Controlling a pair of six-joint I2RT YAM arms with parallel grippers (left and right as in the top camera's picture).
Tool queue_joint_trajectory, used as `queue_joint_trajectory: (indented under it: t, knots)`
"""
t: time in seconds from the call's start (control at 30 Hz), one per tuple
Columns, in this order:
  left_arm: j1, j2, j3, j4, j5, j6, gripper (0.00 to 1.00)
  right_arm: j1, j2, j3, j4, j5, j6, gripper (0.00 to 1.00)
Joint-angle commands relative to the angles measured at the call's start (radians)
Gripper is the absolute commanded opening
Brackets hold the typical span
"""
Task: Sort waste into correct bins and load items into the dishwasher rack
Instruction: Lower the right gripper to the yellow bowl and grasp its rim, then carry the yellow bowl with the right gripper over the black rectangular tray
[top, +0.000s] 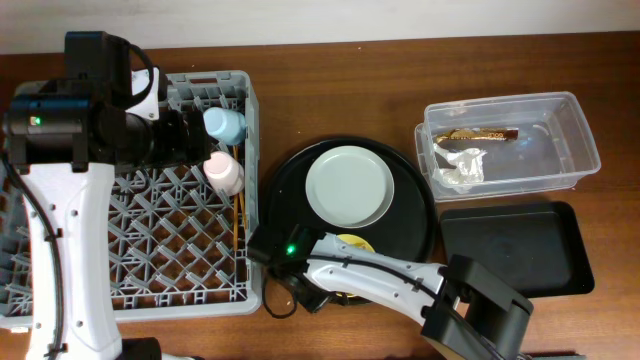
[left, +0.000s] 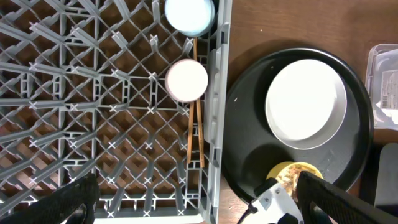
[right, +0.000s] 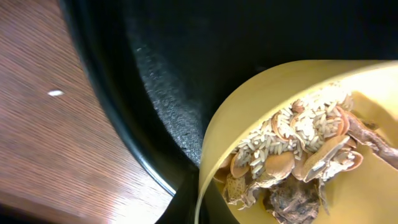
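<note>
The grey dishwasher rack (top: 150, 230) holds the light blue cup (top: 224, 124), the pink cup (top: 222, 172) and the chopsticks (top: 238, 215) along its right side. My left gripper (left: 199, 205) is open and empty above the rack. The pale plate (top: 349, 186) lies on the round black tray (top: 415, 215). My right gripper (right: 205, 208) is shut on the rim of the yellow bowl (right: 249, 118), which holds the food scraps (right: 298, 162). The clear tub (top: 570, 150) holds the gold wrapper (top: 480, 134) and the white tissue (top: 462, 165). The black rectangular tray (top: 515, 250) looks empty.
The rack's right wall (left: 217, 124) stands close to the round tray's left rim (left: 231, 143). Bare wooden table (top: 330, 90) lies behind the round tray. The right arm (top: 390, 280) stretches along the table's front edge.
</note>
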Motion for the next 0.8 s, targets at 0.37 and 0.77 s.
queue_joint_trajectory:
  t: [0.37, 0.77]
  knots:
    - [0.002, 0.005, 0.005, 0.002, -0.004, -0.009, 0.99, -0.233, -0.143, 0.303, -0.317, 0.068, 0.009, 0.04]
    - [0.002, 0.005, 0.005, 0.002, -0.004, -0.009, 0.99, -0.876, -0.382, 0.302, -0.346, -0.249, -0.141, 0.04]
